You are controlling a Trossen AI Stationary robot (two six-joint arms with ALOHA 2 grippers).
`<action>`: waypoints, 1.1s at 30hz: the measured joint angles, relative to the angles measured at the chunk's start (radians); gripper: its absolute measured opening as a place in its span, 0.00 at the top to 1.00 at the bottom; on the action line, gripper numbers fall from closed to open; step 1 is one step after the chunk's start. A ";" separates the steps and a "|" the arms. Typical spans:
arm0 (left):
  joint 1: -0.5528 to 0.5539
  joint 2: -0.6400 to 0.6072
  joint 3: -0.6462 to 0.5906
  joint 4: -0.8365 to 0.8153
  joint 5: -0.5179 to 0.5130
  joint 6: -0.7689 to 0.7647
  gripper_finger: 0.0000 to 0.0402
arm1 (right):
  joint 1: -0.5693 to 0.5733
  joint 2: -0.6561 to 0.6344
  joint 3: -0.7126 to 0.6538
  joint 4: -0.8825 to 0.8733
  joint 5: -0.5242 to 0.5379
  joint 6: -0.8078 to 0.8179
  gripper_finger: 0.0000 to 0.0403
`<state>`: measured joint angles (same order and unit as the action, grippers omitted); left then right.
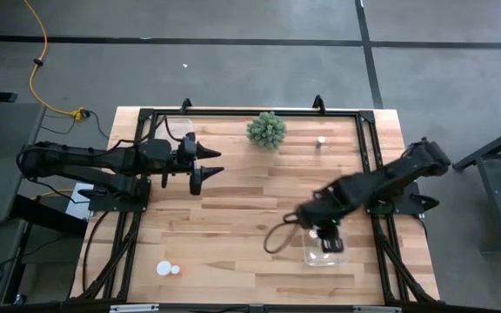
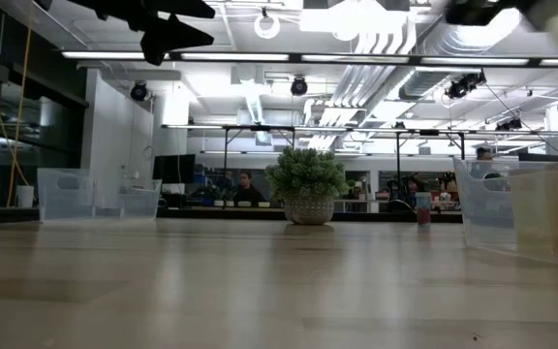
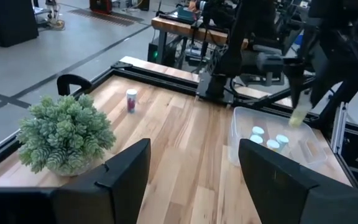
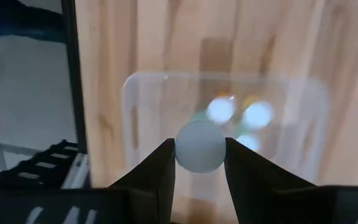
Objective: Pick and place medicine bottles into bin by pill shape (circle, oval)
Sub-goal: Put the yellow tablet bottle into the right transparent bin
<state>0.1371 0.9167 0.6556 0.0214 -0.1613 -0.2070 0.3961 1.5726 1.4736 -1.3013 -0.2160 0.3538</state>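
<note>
The right hand [image 4: 199,163] was clenched on a medicine bottle [image 4: 199,147], its white cap showing between the two dark fingers [image 4: 157,171], and it hung directly above the clear bin [image 4: 142,87] at the right side of the counter [image 1: 233,217]. The step in hand looked like the drop: it would go best with the hand kept centred over the bin's opening and lowered a little before the fingers part, so the bottle falls among the white-capped bottles [image 4: 236,115] already inside and does not glance off the rim.

Beyond the bin, one more bottle [image 1: 320,142] stood near the counter's far edge, beside the green plant ball [image 1: 266,129], and two small bottles [image 1: 168,269] lay toward the near left corner. The left hand [image 1: 205,168] waited released above the counter's left side, well apart from all of them.
</note>
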 joint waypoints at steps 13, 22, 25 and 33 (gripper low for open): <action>0.000 0.001 0.000 -0.001 -0.005 -0.002 0.42 | 0.310 -0.278 -0.428 0.387 0.182 0.614 0.73; 0.000 0.001 0.000 0.007 -0.055 -0.002 0.42 | 0.383 -0.264 -0.492 0.382 0.367 0.609 0.73; 0.000 0.001 0.000 0.007 -0.060 -0.002 0.42 | 0.393 -0.264 -0.514 0.372 0.381 0.609 0.73; 0.000 0.001 0.000 0.007 -0.063 -0.002 0.42 | 0.404 -0.264 -0.578 0.393 0.423 0.615 0.73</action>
<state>0.1371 0.9180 0.6556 0.0280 -0.2245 -0.2092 0.7998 1.3090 0.8952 -0.9078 0.2074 0.9688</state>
